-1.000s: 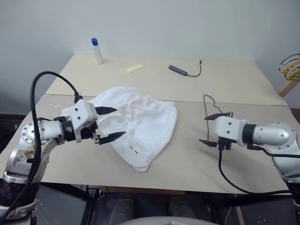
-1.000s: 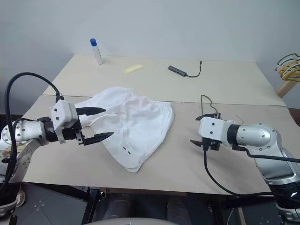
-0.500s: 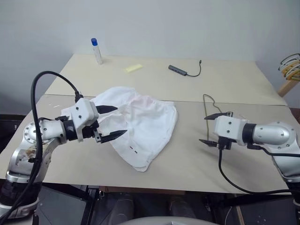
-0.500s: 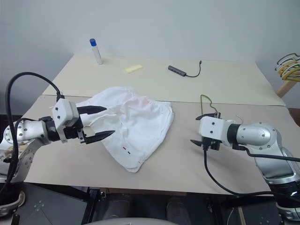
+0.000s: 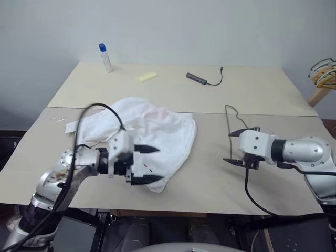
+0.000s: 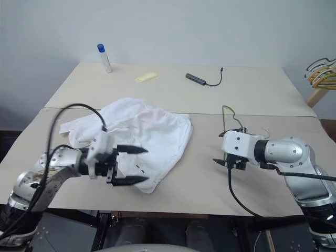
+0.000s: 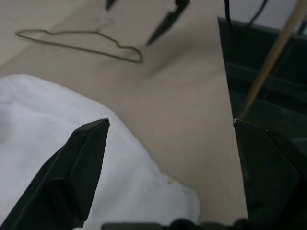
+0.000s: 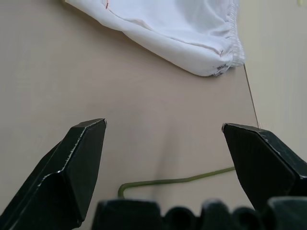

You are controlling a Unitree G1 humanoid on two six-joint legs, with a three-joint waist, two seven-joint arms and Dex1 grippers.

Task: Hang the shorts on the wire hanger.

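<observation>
The left pincer (image 5: 148, 165) gapes empty over the shorts' (image 5: 157, 131) near hem, seemingly to pinch it, while the right pincer (image 5: 233, 147), also wide and empty, hovers just above the hanger (image 7: 81, 43).

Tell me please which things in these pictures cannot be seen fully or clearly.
- wire hanger: in the eye views the right gripper covers part of it.
- bunch of hangers: cut off by the edge of the eye views.
- shorts: crumpled, so their underside is hidden; the left gripper covers part of the near hem.
- small yellow object: too small to identify.
</observation>
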